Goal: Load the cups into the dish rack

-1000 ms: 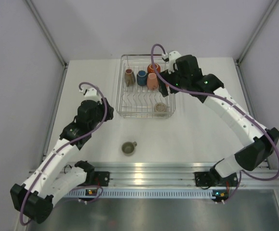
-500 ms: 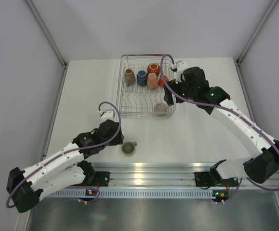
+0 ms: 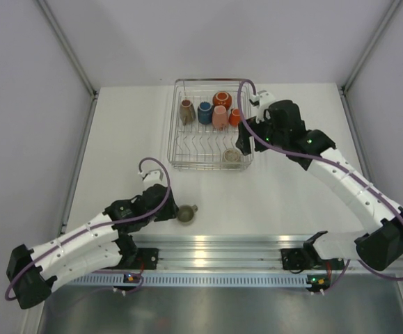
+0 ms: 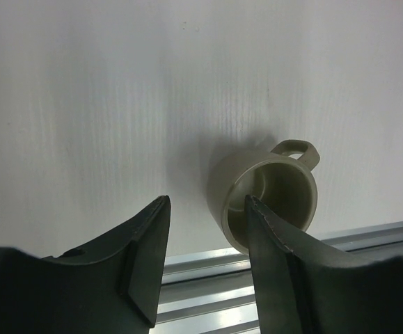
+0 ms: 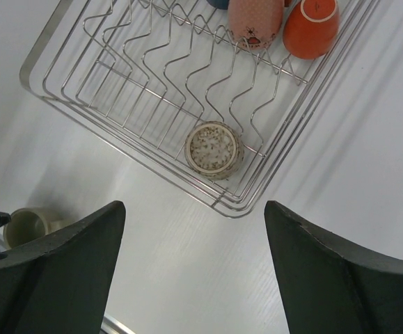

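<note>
White tabletop (image 3: 285, 195) beneath one upright olive cup (image 3: 184, 214) (handle rightward)

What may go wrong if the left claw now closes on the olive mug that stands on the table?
1. The open left claw is centred beside the olive handled mug, not around it, with one finger across its rim. Closing may push or tip the mug instead of gripping it.
2. The mug stands close to the metal rail, so a push could drive it against the rail.
</note>
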